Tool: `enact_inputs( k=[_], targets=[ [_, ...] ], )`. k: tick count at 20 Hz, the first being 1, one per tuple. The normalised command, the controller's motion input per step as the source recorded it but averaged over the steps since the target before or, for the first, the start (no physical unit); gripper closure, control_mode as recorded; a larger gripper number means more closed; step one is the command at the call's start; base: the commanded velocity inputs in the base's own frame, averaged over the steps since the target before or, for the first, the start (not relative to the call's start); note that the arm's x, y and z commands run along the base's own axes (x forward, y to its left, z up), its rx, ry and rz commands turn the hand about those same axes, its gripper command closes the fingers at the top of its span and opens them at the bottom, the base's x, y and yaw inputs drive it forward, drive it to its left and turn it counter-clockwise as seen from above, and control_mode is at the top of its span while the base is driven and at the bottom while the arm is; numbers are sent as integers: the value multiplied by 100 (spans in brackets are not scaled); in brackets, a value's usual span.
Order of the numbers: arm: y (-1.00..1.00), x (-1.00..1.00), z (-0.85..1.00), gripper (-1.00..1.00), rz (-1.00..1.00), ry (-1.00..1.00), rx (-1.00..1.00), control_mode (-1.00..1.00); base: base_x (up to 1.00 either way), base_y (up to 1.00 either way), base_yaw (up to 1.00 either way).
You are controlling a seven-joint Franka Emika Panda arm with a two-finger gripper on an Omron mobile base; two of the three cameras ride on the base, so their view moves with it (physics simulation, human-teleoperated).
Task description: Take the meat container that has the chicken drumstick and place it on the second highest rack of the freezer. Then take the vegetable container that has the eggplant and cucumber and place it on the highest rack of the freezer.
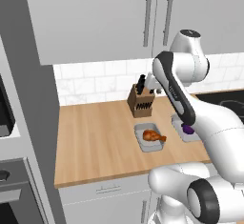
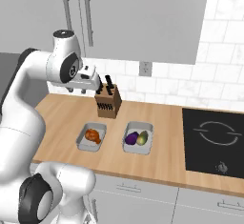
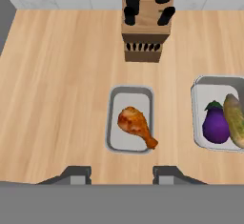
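Wooden counter (image 2: 167, 123): 2 trays (image 2: 91, 137), knife block (image 2: 107, 103).

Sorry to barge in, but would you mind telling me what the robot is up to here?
The robot arm is holding its gripper open, high above the wooden counter, looking down on the tray with the chicken drumstick. It holds nothing. The tray with the eggplant and cucumber sits beside the first, and a knife block stands behind them by the wall. Both trays are untouched.
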Motion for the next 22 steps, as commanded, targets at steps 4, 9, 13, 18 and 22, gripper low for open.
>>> enact_inputs(
  k=[4,9,13,18,22],
  targets=[
    [0,2,-2,-100,0,1,7,-100,0,0,0],
    [4,-2,-25,-100,-32,3,18,-100,0,0,0],
    [16,-18,-35,-100,-63,8,17,-100,0,0,0],
    [5,-31,-32,-100,-59,5,9,-100,0,0,0],
    [-8,-12,-23,-100,-48,12,22,-100,0,0,0]
  ],
)
